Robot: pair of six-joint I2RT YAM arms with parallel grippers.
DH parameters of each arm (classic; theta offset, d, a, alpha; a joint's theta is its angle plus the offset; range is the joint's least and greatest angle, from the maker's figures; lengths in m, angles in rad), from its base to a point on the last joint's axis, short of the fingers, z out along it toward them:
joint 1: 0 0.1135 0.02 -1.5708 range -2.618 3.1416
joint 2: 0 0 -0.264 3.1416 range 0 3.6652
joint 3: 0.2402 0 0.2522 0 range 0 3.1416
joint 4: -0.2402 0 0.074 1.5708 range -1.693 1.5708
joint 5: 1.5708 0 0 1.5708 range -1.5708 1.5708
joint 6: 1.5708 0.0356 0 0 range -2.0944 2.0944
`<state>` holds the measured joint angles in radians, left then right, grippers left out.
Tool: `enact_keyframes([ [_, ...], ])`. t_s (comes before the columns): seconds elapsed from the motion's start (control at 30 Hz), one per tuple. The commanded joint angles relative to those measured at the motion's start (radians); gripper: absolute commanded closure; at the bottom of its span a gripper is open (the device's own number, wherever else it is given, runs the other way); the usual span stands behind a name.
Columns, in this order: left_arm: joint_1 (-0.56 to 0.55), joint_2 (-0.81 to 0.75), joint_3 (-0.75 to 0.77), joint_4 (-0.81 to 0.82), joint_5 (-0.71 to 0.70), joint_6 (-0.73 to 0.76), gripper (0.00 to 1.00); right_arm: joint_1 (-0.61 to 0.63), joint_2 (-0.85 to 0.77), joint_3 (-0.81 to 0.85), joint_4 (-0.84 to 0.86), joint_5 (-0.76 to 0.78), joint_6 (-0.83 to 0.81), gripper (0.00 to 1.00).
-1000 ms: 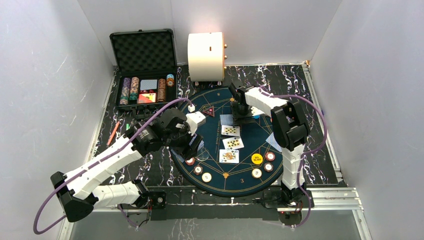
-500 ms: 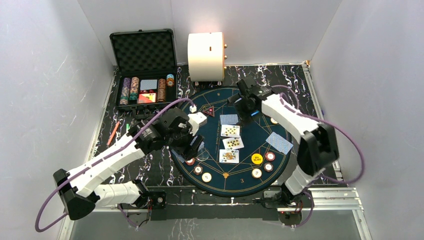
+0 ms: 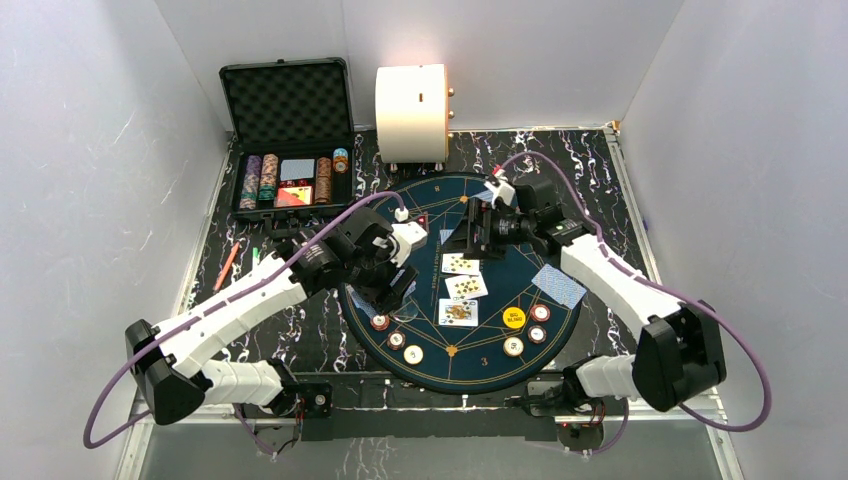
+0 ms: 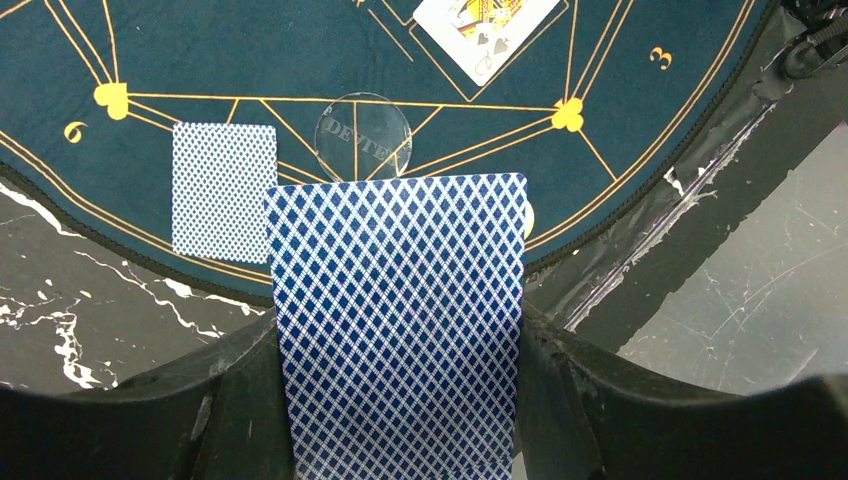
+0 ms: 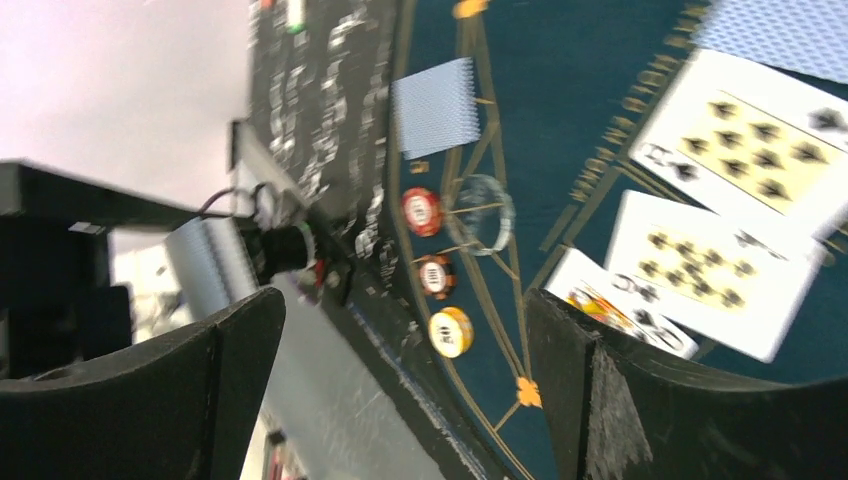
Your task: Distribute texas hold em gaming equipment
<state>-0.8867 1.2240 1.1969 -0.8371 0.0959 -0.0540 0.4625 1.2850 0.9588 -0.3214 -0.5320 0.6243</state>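
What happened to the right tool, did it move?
Yes. Judged against the cream cylinder, the right tool swung its body rightward, away from the cylinder; it now points left over the round mat.

left arm (image 3: 240, 300), right arm (image 3: 610, 280): white shells, black joints, black bases. purple cable (image 3: 86, 430) loops along each. right gripper (image 5: 405, 300) fingers (image 5: 130, 390) matte black, curved.

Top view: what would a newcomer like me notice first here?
The round green mat in the middle, with three face-up cards in a column on it. Over its left edge, the left end effector grips a deck of blue-backed cards. At the far left, an open black case holds chip stacks.
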Motion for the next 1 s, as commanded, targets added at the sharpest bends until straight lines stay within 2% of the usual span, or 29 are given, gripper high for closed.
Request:
enact_keyframes([
  [0.0,-0.005,-0.001,0.054,-0.004,0.022,0.029,1.0,-0.002,0.054,-0.017,0.272,-0.363,0.021,0.05],
  [0.1,-0.005,0.007,0.058,-0.006,0.024,0.028,1.0,-0.002,0.083,-0.043,0.459,-0.456,0.182,0.15],
  [0.2,-0.005,0.007,0.055,-0.005,0.026,0.031,1.0,0.013,0.119,-0.067,0.625,-0.527,0.304,0.17],
  [0.43,-0.005,0.005,0.056,-0.008,0.028,0.041,1.0,0.098,0.206,-0.019,0.6,-0.556,0.267,0.09],
  [0.73,-0.005,0.007,0.052,0.004,0.043,0.047,1.0,0.201,0.285,0.049,0.569,-0.534,0.25,0.09],
  [0.97,-0.005,0.005,0.05,0.01,0.054,0.047,1.0,0.241,0.325,0.085,0.457,-0.501,0.165,0.12],
])
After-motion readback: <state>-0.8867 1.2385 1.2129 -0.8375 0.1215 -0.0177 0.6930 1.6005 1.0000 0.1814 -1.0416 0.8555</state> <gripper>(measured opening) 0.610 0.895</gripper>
